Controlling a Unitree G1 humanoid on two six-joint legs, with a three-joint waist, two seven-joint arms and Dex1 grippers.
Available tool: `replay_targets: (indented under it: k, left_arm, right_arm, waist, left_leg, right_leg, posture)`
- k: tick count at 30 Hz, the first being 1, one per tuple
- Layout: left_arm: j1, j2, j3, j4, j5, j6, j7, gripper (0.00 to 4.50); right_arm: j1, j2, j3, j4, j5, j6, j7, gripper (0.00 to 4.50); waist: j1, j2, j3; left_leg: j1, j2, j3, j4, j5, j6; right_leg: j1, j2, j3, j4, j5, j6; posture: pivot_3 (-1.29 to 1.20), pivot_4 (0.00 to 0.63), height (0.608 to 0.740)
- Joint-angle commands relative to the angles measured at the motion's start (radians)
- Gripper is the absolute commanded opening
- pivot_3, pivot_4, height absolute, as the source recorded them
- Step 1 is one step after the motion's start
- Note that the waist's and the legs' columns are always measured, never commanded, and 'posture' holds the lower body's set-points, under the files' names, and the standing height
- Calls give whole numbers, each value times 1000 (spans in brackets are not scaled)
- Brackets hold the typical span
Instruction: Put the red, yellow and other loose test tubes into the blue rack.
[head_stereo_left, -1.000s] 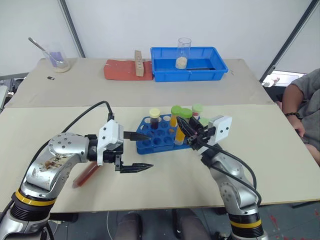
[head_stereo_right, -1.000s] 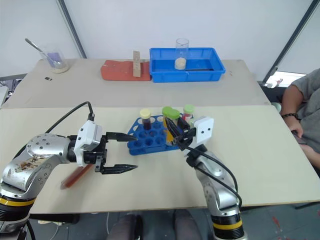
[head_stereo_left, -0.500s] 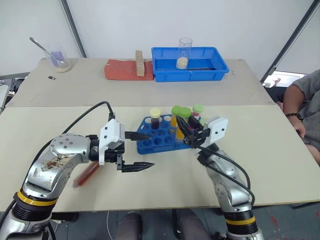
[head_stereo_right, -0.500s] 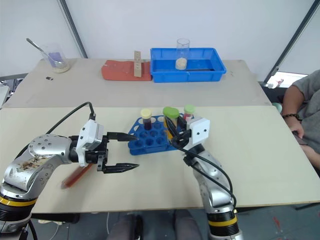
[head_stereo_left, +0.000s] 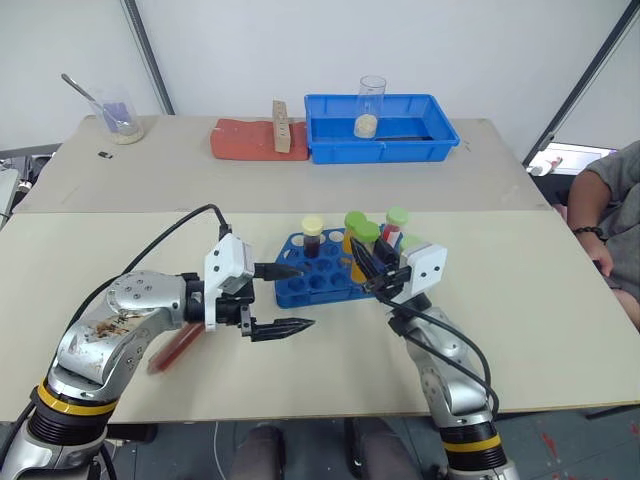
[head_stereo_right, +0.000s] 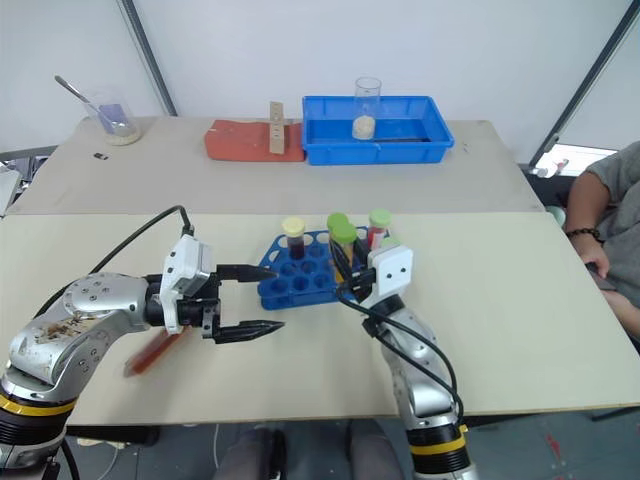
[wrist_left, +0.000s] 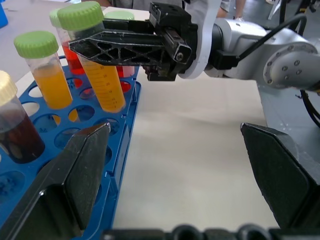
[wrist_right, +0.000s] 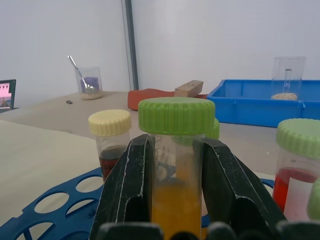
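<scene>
The blue rack (head_stereo_left: 322, 275) sits mid-bench with five tubes in or over it, the right claw (wrist_right: 175, 170) holding a yellow tube (head_stereo_left: 361, 250) tight just above a hole, while the left claw (head_stereo_left: 290, 298) waits wide open and a red tube (head_stereo_left: 176, 347) lies loose at the left.

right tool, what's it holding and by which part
The right tool is shut on the yellow test tube, gripping its upper body just below the green cap. The left tool is open and empty.
</scene>
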Motion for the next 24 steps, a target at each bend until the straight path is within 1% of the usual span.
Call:
replay_targets:
  k: [1, 2, 8, 9, 11, 13, 15, 16, 19, 21, 24]
  left_arm:
    - [-1, -1, 30, -33, -19, 2, 18, 4500]
    - [-2, -2, 30, -33, -20, 2, 24, 4500]
    - [-1, 8, 28, -40, -7, 10, 69, 4500]
    - [-1, 24, 26, -46, 6, 27, 85, 4500]
    - [-3, 72, 20, -58, 40, 61, 106, 4500]
    - [-4, 122, 47, -66, 41, 91, 106, 4500]
    - [-14, 184, 69, -65, 43, 134, 106, 4500]
    - [-17, 218, 81, -58, 42, 151, 96, 4500]
    - [-56, 350, 87, -5, 60, 224, 53, 4500]
    - [-90, 425, 51, 43, 95, 246, 25, 4500]
    - [-129, 485, 3, 115, 130, 270, -10, 4500]
  right_arm:
    - [10, 1, -5, -34, 18, -32, 16, 1004]
    - [13, -2, -4, -37, 19, -29, 20, 2027]
    - [43, -41, 5, -67, 5, 10, 40, 4110]
    - [54, -64, 11, -85, -5, 28, 47, 4407]
    - [90, -118, 17, -145, -5, 82, 73, 4407]
    - [130, -186, 14, -219, -1, 128, 107, 4407]
    - [163, -263, 7, -289, 18, 188, 149, 4407]
    - [175, -298, 0, -324, 37, 219, 170, 4407]
    - [189, -437, -41, -428, 140, 323, 290, 4407]
    - [169, -521, -61, -474, 217, 388, 368, 4407]
    - [119, -622, -85, -514, 323, 479, 458, 4407]
  waist:
    - [0, 0, 0]
    - [0, 0, 0]
    - [-1, 0, 0]
    - [0, 0, 0]
    - [0, 0, 0]
    - [0, 0, 0]
    - [0, 0, 0]
    - [0, 0, 0]
    - [0, 0, 0]
    - [0, 0, 0]
    - [1, 0, 1]
  left_leg:
    - [0, 0, 0, 0, 0, 0]
    - [0, 0, 0, 0, 0, 0]
    - [0, 0, 0, 0, 0, 0]
    - [0, 0, 0, 0, 0, 0]
    - [0, 0, 0, 0, 0, 0]
    - [0, 0, 0, 0, 0, 0]
    - [0, 0, 0, 0, 0, 0]
    - [0, 0, 0, 0, 0, 0]
    - [1, 0, 1, 0, 0, 0]
    - [2, 0, 1, 0, 0, 0]
    - [3, 0, 1, -2, 0, 0]
  right_leg:
    - [0, 0, 0, 0, 0, 0]
    - [0, 0, 0, 0, 0, 0]
    - [0, 0, 0, 0, 0, 0]
    - [0, 0, 0, 0, 0, 0]
    - [0, 0, 0, 0, 0, 0]
    - [0, 0, 0, 0, 0, -1]
    - [0, 0, 0, 0, -2, -2]
    - [0, 0, 0, 0, -4, -6]
    - [0, 0, 0, 1, -5, -7]
    - [0, 0, 0, 1, -5, -7]
    - [0, 0, 0, 0, -5, -7]
  posture:
    - [0, 150, 740]
    - [0, 150, 740]
    - [0, 150, 740]
    - [0, 150, 740]
    - [0, 150, 740]
    - [0, 150, 740]
    - [0, 150, 740]
    - [0, 150, 740]
    - [0, 150, 740]
    - [0, 150, 740]
    - [0, 150, 740]
